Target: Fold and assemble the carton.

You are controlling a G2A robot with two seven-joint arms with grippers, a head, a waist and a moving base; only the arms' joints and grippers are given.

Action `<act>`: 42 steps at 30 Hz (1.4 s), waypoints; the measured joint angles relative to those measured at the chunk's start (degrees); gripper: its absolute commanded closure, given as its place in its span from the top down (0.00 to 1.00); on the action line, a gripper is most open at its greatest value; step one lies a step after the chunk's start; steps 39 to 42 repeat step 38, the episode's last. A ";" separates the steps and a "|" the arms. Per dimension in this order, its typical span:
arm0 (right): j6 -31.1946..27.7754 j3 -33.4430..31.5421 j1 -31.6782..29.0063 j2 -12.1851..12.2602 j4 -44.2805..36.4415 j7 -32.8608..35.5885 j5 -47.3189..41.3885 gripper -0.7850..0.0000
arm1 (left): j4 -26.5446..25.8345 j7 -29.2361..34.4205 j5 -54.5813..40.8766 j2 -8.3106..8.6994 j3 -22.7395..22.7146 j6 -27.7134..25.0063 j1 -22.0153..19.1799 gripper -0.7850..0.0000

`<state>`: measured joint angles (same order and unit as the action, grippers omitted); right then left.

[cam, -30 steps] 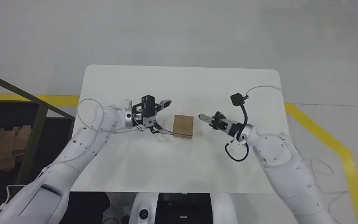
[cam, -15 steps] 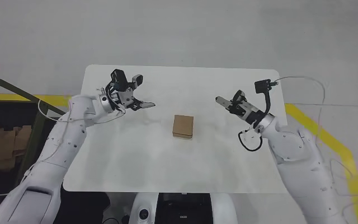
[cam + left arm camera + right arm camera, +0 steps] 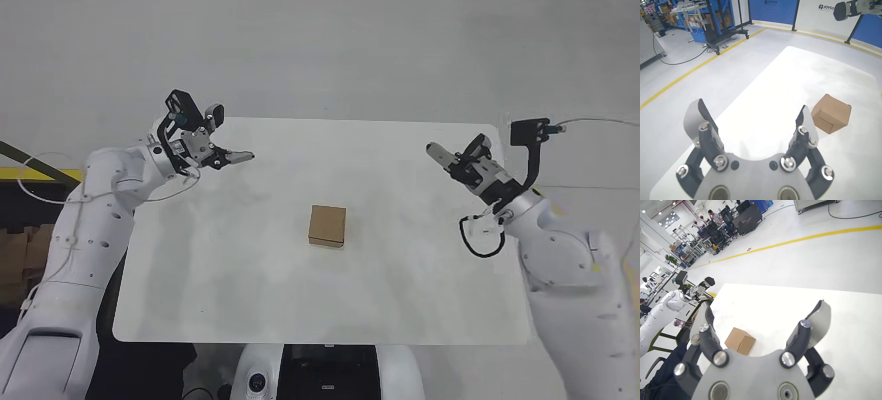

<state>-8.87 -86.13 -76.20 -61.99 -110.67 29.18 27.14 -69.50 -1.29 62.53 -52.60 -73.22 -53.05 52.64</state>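
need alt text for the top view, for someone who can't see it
A small closed brown carton sits near the middle of a white table, seen from above. The robot's left hand and right hand are open, held near the table's far corners, well apart from the carton.

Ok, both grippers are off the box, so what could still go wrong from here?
1. The box stands free mid-table with nothing holding it. The tucked flap on its side may spring open if not fully seated.
2. The left gripper and right gripper are both open and far from it. On a new approach, a spread finger could shove the box across the table.
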 measured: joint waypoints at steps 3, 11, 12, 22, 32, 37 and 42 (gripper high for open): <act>0.52 -1.66 -0.14 0.18 -1.22 0.66 0.12 1.00 | 0.59 1.33 -1.25 -0.13 0.37 -0.55 -0.93 1.00; 1.08 -4.10 -0.87 0.46 -2.78 1.61 0.88 1.00 | 1.61 2.05 -2.64 -0.19 0.48 -1.44 -1.49 1.00; 1.07 -4.09 -0.87 0.46 -2.77 1.59 0.87 1.00 | 1.60 2.05 -2.64 -0.19 0.48 -1.44 -1.49 1.00; 1.07 -4.08 -0.86 0.45 -2.77 1.58 0.85 1.00 | 1.60 2.04 -2.63 -0.19 0.48 -1.43 -1.49 1.00; 1.07 -4.08 -0.86 0.45 -2.77 1.58 0.85 1.00 | 1.60 2.04 -2.64 -0.19 0.48 -1.43 -1.49 1.00; 1.07 -4.08 -0.86 0.45 -2.77 1.58 0.85 1.00 | 1.60 2.04 -2.64 -0.19 0.48 -1.43 -1.49 1.00; 1.07 -4.08 -0.86 0.45 -2.77 1.58 0.85 1.00 | 1.60 2.04 -2.64 -0.19 0.48 -1.43 -1.49 1.00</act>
